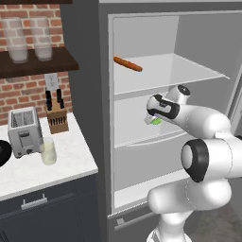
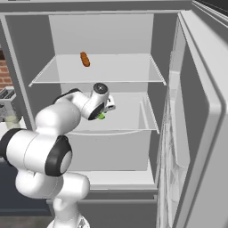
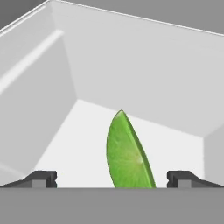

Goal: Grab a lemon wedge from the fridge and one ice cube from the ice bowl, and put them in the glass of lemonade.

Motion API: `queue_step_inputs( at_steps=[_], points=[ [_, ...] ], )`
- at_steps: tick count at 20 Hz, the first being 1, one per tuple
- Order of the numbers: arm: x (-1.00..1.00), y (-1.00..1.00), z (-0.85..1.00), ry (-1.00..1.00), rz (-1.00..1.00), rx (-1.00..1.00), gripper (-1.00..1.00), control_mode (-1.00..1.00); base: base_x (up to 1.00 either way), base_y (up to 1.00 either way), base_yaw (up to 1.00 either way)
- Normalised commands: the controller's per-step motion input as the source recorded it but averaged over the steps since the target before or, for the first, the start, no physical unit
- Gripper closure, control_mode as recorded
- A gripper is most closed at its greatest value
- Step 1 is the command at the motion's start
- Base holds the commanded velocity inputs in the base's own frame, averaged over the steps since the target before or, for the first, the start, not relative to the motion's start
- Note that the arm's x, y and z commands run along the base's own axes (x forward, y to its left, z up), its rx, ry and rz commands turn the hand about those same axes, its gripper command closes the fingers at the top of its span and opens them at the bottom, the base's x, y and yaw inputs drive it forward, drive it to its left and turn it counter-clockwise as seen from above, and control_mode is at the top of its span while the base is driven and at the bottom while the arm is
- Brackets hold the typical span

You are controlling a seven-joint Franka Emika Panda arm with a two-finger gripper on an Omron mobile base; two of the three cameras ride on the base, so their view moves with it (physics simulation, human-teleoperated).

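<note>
I'm looking into the fridge (image 1: pixel 165 118) with its door swung wide; the right base view alone gives me that door (image 2: pixel 209 116) edge-on along the right side, while the left base view gives me the counter (image 1: pixel 52 165) beside the fridge, with the toaster (image 1: pixel 22 131), the knife block (image 1: pixel 56 116), the glass of lemonade (image 1: pixel 48 151) just in front of the toaster, a sliver of the ice bowl (image 1: pixel 4 152) at the picture's left edge, and two frosted glasses (image 1: pixel 28 40) on a wall shelf. Both base views show an orange-brown stick (image 2: pixel 84 59) lying on the upper white shelf. The arm reaches onto the middle shelf, and there I see only a green speck of the lemon wedge (image 1: pixel 156 121) under the hand. The hand view brings the wedge up close, standing on the shelf floor between the fingertips of the gripper (image 3: pixel 113 178), which are spread wide to either side, not touching it and holding nothing.
</note>
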Motion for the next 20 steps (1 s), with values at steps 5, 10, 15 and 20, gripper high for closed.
queue_step_inputs(
  at_steps=[5,10,15,20],
  points=[
    [0.02,-0.18,-0.03,0.0,0.0,0.0,-1.0,-1.0,0.0,0.0,0.0],
    [0.2,-0.16,0.0,0.0,0.0,0.0,-1.0,-1.0,0.0,0.0,0.0],
    [0.27,-0.01,-0.09,0.01,0.0,0.0,-1.0,-1.0,0.0,0.0,0.0],
    [0.0,0.0,-0.25,0.07,0.0,0.0,-1.0,-1.0,0.0,0.0,0.0]
  ],
)
